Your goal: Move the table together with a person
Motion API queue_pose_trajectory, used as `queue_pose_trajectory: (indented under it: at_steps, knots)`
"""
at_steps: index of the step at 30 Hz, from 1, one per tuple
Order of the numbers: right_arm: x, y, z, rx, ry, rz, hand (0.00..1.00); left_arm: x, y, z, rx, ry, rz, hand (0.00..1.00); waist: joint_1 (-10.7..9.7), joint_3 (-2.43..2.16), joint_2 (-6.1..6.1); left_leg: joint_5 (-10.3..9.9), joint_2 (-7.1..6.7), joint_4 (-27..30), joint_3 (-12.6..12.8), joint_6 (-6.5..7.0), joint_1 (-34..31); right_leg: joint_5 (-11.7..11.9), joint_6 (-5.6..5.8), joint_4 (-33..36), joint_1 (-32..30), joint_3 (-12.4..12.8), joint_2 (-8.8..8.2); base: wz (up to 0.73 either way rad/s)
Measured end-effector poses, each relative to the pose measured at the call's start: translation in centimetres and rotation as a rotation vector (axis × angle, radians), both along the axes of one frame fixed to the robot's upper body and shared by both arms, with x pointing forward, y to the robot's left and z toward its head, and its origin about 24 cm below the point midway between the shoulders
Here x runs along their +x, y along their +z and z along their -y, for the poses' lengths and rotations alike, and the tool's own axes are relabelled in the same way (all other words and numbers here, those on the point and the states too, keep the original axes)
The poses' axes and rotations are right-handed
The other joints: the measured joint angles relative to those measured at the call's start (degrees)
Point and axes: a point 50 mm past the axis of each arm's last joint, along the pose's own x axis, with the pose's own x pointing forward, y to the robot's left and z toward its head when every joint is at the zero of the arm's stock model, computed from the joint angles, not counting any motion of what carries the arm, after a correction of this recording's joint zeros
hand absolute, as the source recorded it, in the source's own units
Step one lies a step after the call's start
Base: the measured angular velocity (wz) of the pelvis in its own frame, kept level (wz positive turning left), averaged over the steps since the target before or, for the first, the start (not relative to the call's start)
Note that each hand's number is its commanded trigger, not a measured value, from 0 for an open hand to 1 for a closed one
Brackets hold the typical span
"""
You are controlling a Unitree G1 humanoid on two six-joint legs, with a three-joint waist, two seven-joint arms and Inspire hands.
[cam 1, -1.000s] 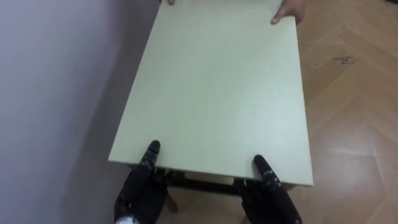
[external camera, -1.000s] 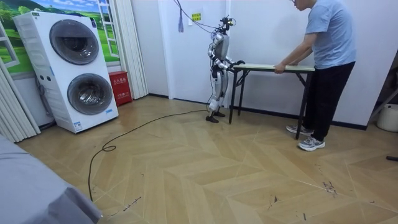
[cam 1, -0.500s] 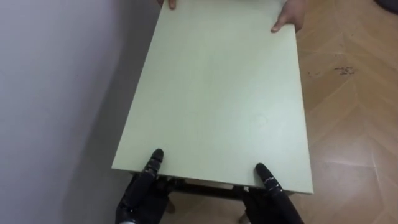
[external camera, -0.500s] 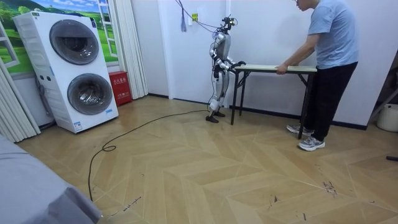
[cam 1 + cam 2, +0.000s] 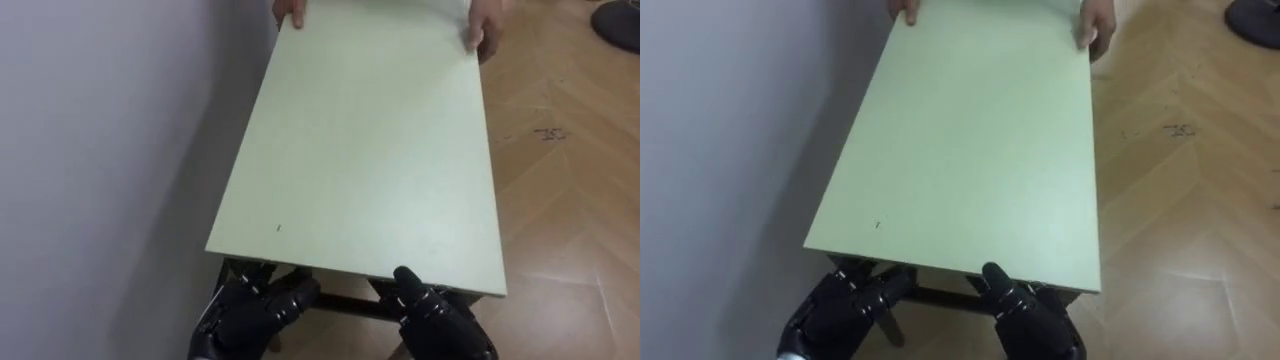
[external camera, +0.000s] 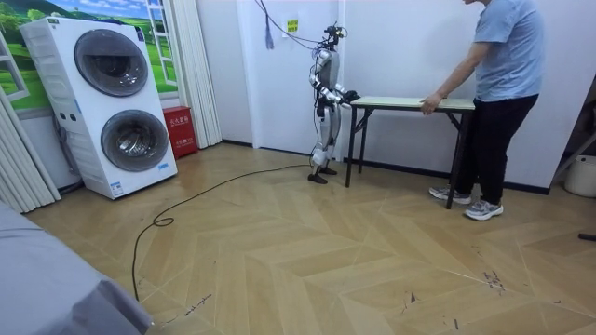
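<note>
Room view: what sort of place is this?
Likely a home-style laundry or utility room, perhaps a mock-up. A stacked washer and dryer stands beside curtains, the floor is herringbone wood, and a plain table stands against a white wall.

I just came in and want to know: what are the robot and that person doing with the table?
The robot and a person stand at opposite ends of a pale green table that runs along a white wall. The person's hands hold the far end. The robot's left hand and right hand are at the near edge, just below the tabletop. I can't tell if the table is lifted off the floor.
</note>
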Motion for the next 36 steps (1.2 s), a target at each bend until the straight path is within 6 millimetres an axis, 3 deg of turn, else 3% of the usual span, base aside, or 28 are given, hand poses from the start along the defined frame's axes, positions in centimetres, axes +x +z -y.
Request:
queue_pose_trajectory:
  at_steps: [7,14,26,32,36]
  knots:
    - [-0.2,-0.1,-0.1,0.004,0.006,0.0,0.0,-0.5,-0.6,0.1,-0.007,-0.011,-0.01,0.0,-0.01,-0.17,0.02,0.73,0.31,-0.02,-0.02,-0.47,-0.01,0.29,-0.47,0.8,-0.75,-0.13,0.26,-0.01]
    - [-0.7,-0.6,0.0,0.002,0.036,0.009,0.0,-1.6,-2.0,-0.6,0.02,-0.014,-0.085,0.0,-0.1,-0.55,-0.86,0.72,0.72,-0.21,0.5,-0.54,0.16,0.74,-0.67,-0.09,-0.35,-0.17,0.63,-0.02]
    - [-2.1,-2.8,1.5,-0.105,0.048,-0.076,0.0,-3.8,-5.0,-1.8,0.087,0.004,-0.253,0.0,-0.18,-0.35,-0.2,0.43,0.91,-0.74,0.45,-0.78,1.19,0.96,-0.7,-1.21,1.01,-0.11,0.98,0.0]
    - [-2.3,-3.0,2.0,-0.148,0.05,-0.084,0.0,-5.1,-6.1,-2.5,0.184,-0.034,-0.317,0.0,-0.88,-0.15,-0.72,0.3,0.87,-0.93,0.11,-0.91,1.92,0.96,-0.7,-1.54,1.88,-0.14,1.09,0.01]
    - [-3.2,-4.2,2.3,-0.205,0.082,-0.148,0.0,-5.8,-6.7,-2.9,0.214,-0.03,-0.349,0.0,-1.79,-0.28,-0.91,0.3,0.81,-0.93,-0.22,-0.92,1.82,0.98,-0.73,-2.1,2.2,-0.41,1.11,0.04]
